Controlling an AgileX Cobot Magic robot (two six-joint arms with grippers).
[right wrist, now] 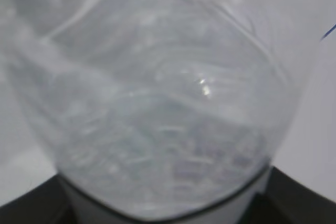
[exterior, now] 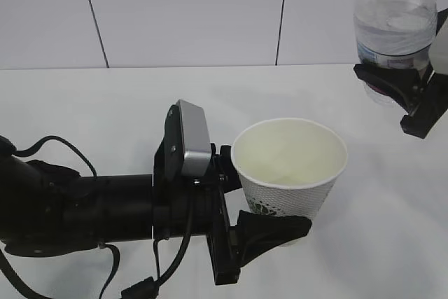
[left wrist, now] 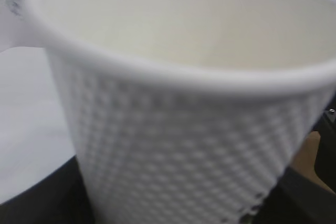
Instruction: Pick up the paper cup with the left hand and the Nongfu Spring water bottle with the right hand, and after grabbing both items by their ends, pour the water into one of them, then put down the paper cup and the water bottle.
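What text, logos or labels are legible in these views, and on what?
None can be read.
Dark round logo low on the white dimpled paper cup: partly hidden by the left gripper, too small to read.
Label on the clear plastic water bottle in the right gripper: blurred, illegible.

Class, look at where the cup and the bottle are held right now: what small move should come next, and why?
Probably bring the water bottle over toward the paper cup. Both are already gripped, the cup by the left end effector, the bottle by the right end effector, but the bottle stands upright, well off to the cup's right, too far to pour.
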